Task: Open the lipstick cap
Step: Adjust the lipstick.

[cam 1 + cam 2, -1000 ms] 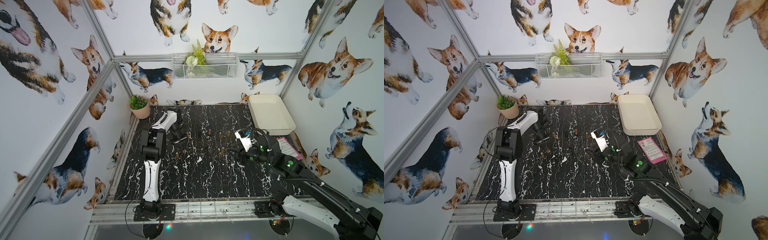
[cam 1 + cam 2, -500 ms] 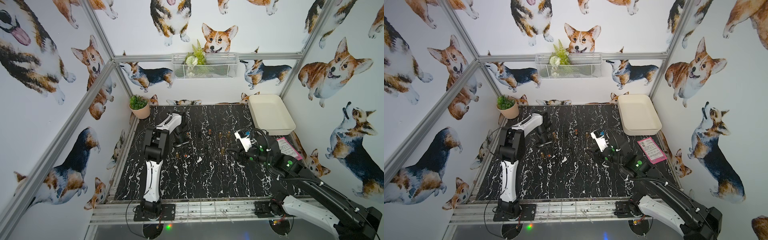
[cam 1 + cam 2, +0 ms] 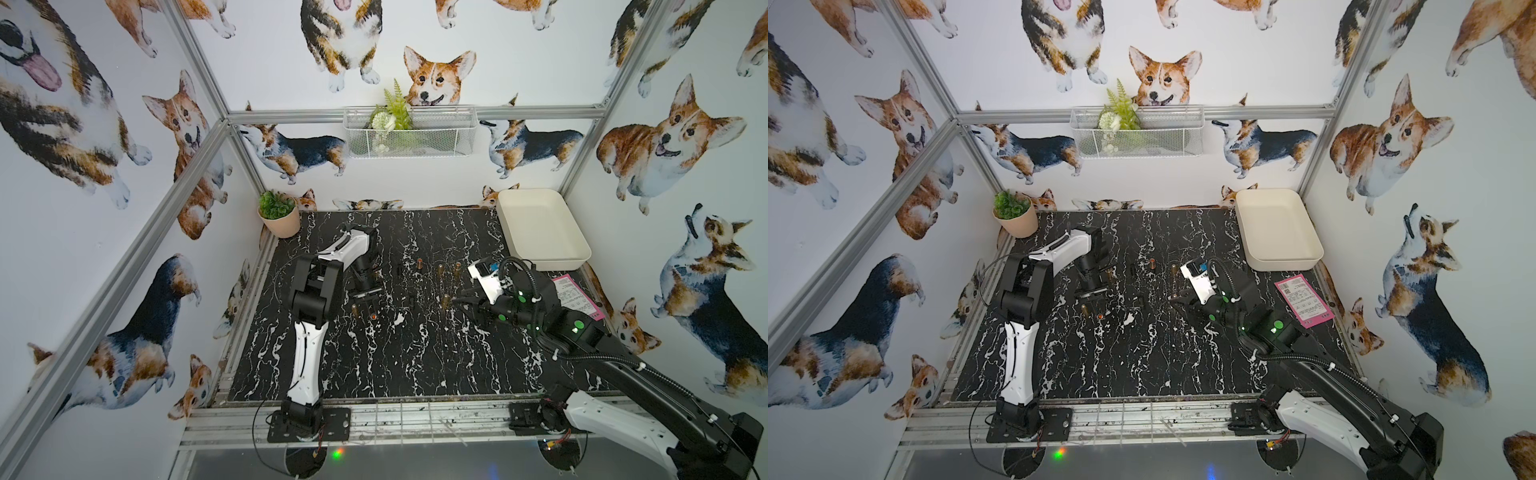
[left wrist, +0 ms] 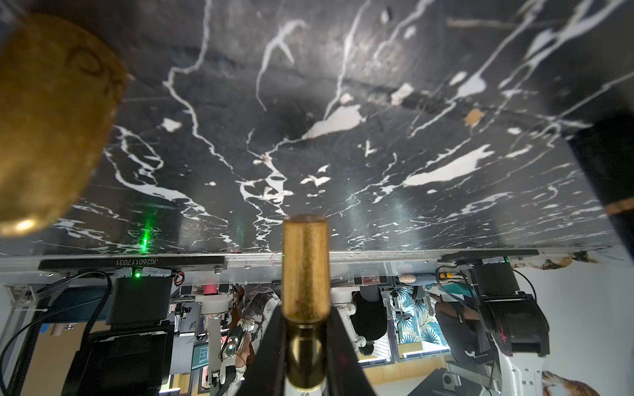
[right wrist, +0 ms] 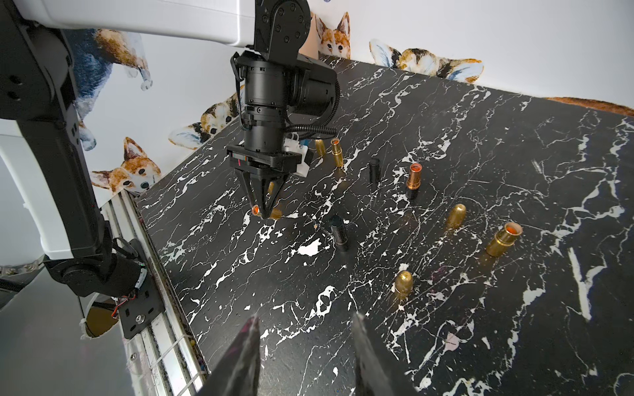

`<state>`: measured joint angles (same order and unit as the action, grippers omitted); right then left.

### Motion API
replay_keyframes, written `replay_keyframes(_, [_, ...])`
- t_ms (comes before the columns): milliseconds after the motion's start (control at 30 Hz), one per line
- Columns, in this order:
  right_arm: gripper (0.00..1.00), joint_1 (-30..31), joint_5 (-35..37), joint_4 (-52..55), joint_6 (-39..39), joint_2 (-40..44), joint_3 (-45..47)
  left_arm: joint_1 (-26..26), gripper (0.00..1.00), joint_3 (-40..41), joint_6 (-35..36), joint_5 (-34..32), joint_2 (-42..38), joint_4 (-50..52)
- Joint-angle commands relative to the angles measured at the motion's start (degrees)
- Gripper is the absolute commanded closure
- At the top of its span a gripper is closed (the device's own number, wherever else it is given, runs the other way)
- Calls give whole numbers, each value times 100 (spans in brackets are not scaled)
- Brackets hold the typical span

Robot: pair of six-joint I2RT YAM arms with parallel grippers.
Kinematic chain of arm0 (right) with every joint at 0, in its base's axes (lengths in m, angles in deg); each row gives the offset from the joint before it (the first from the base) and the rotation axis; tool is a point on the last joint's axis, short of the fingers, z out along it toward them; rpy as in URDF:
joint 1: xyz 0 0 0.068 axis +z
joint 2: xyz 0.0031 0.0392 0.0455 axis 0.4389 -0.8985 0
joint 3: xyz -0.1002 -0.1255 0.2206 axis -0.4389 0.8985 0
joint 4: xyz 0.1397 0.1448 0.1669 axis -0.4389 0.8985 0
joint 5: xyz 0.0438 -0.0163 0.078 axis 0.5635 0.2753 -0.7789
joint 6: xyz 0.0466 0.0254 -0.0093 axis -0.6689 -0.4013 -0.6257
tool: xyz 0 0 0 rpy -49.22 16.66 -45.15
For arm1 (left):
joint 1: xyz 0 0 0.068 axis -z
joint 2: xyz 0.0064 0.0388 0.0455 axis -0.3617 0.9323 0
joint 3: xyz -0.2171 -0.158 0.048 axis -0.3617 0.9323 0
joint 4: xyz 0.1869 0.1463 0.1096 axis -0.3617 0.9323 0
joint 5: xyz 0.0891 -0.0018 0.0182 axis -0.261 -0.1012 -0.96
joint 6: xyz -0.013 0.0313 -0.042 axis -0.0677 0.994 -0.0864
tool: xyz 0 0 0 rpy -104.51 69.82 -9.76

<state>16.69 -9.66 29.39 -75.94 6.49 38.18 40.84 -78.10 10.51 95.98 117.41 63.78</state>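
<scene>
Near the potted plant [image 3: 277, 214], over the worktop [image 3: 395, 365], my left jaws are clamped on a gold lipstick tube [image 4: 305, 271]. Well away from that plant, my right jaws stand apart, empty.

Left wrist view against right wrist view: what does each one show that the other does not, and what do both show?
Only the left wrist view shows the cluttered room beyond the table's front edge. Only the right wrist view shows the right gripper, open and empty, and standing uncapped lipsticks with orange tips. Both show the left gripper, shut on a gold lipstick, and the black marble table.
</scene>
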Motion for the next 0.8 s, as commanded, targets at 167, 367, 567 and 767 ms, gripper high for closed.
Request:
replay_keyframes(167, [54, -3, -13, -227, -55, -19, -8, 58, 88, 193, 94, 280, -1, 365])
replay_keyframes(367, [54, -2, 5, -255, -47, -7, 23, 66, 88, 460, 93, 521, -88, 298])
replay_keyframes(567, [54, -9, -15, -257, -51, 7, 18, 101, 88, 491, 79, 591, -70, 272])
replay_keyframes(767, [54, -16, -4, -240, -48, 16, 18, 114, 86, 427, 69, 697, 38, 228])
